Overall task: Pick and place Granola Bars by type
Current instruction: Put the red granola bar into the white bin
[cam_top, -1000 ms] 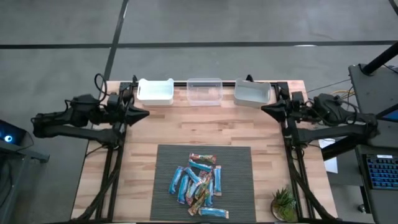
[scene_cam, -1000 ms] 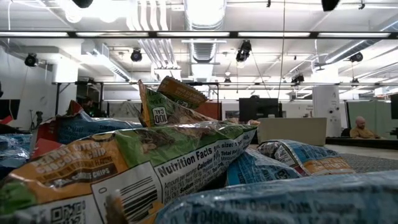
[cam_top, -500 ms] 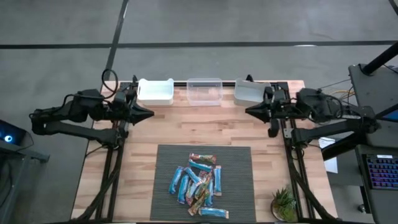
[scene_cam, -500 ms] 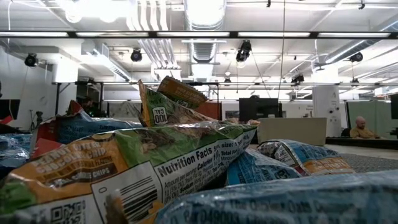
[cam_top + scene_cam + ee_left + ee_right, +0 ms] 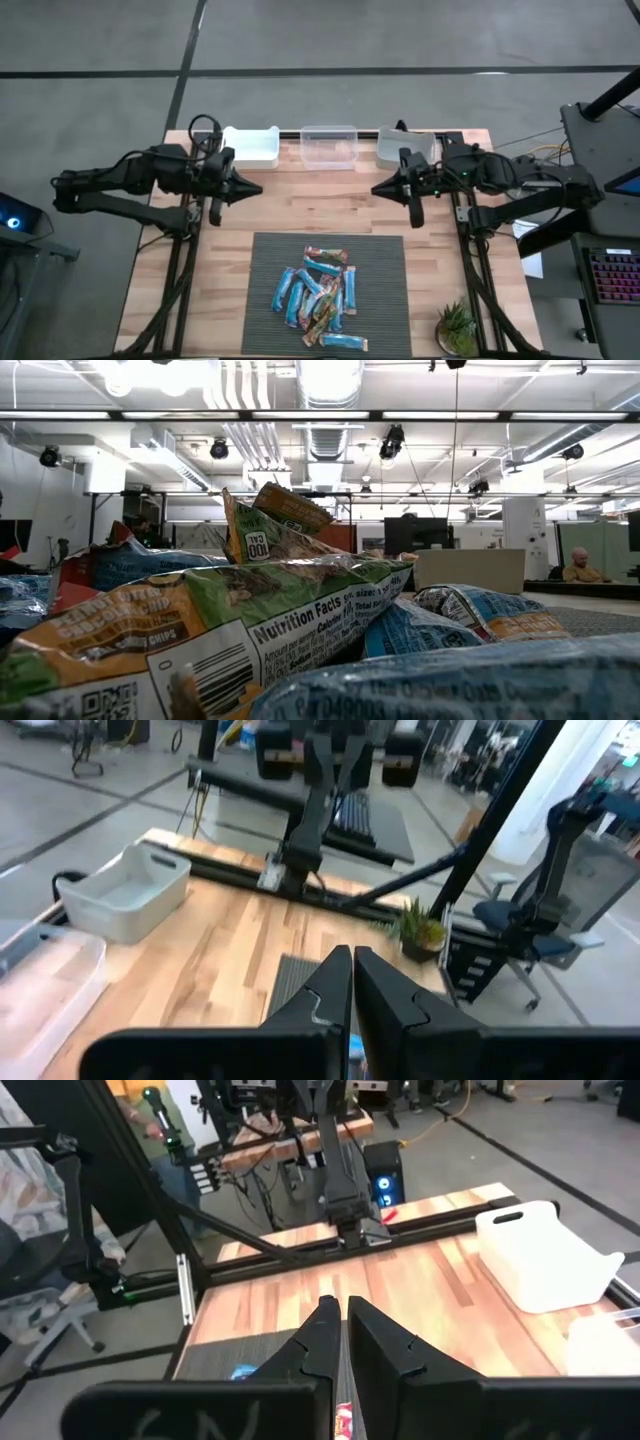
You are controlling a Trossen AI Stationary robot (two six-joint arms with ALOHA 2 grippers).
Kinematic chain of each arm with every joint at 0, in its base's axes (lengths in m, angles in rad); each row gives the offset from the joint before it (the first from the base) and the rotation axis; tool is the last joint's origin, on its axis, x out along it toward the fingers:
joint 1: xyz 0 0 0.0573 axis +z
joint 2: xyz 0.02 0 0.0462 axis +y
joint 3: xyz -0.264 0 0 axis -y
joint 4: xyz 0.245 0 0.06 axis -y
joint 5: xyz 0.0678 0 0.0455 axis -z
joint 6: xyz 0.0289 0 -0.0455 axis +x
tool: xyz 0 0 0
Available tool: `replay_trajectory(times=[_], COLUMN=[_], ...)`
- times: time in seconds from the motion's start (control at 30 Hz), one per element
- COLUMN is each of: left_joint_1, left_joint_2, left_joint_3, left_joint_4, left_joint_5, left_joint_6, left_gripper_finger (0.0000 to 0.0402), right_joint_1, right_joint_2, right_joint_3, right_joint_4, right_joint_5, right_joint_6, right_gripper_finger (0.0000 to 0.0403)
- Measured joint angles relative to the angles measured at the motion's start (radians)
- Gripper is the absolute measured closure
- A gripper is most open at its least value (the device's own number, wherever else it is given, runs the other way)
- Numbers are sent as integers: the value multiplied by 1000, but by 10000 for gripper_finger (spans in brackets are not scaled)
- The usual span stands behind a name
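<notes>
The Granola Bars (image 5: 318, 300) lie heaped on a dark mat (image 5: 270, 260) near the table's front edge, most of them blue and some multicoloured. In the low view their wrappers (image 5: 250, 620) fill the foreground. My left gripper (image 5: 258, 190) hovers shut over the wood left of centre, pointing toward the table's right. My right gripper (image 5: 377, 190) hovers shut right of centre, pointing toward the left. Both are behind the mat and well above the table. The fingers meet with nothing between them in the left wrist view (image 5: 352, 960) and the right wrist view (image 5: 343, 1310).
Three bins stand along the far edge: a white one (image 5: 249, 146), a clear one (image 5: 329, 146) and a pale grey one (image 5: 405, 147). A small potted plant (image 5: 457, 328) sits at the front right corner. Bare wood lies between the two grippers.
Both arms have reached in from the table's sides toward its middle, the right gripper travelling farther than the left. Both have stayed shut. The bars have not moved.
</notes>
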Motion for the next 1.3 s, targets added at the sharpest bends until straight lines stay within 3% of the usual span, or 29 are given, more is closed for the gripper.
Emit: replay_trajectory(times=[0.37,1.3], left_joint_1=[0,-1], left_joint_2=[-3,0], left_joint_3=[-8,-10], left_joint_4=[-69,-80], left_joint_5=[4,14], left_joint_6=[6,27], left_gripper_finger=[402,402], right_joint_1=[2,146], right_joint_2=[80,274], right_joint_3=[61,78], right_joint_4=[-79,-60], right_joint_5=[-23,-22], right_joint_6=[1,12], right_gripper_finger=[385,385])
